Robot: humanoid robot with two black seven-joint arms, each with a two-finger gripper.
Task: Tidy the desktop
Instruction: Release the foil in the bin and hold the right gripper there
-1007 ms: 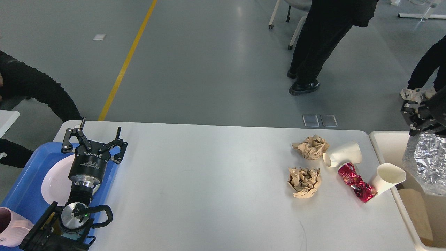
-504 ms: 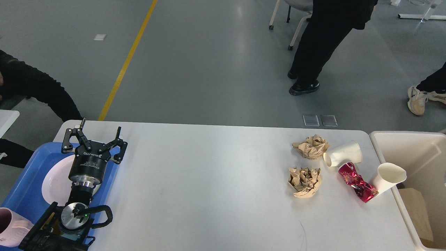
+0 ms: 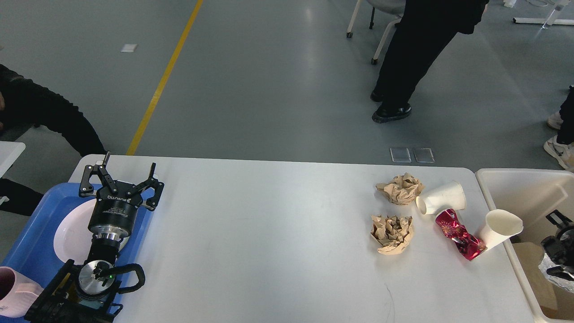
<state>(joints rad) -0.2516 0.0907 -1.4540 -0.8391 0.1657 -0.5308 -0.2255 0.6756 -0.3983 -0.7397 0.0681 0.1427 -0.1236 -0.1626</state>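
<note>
desktop [image 3: 278, 233], left fingers [image 3: 153, 169] spread above edge

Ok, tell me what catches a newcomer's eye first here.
The litter on the desktop's right side: two brown paper wads, two paper cups and a red wrapper. Then the left gripper, open over the blue tray holding a white plate.

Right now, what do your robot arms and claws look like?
My left gripper is black, with two jointed metal fingers and white lettering on its round body. Behind it sit a silver ring, a tiny green light and a looping black cable. My right gripper looks black too, mostly out of view.
</note>
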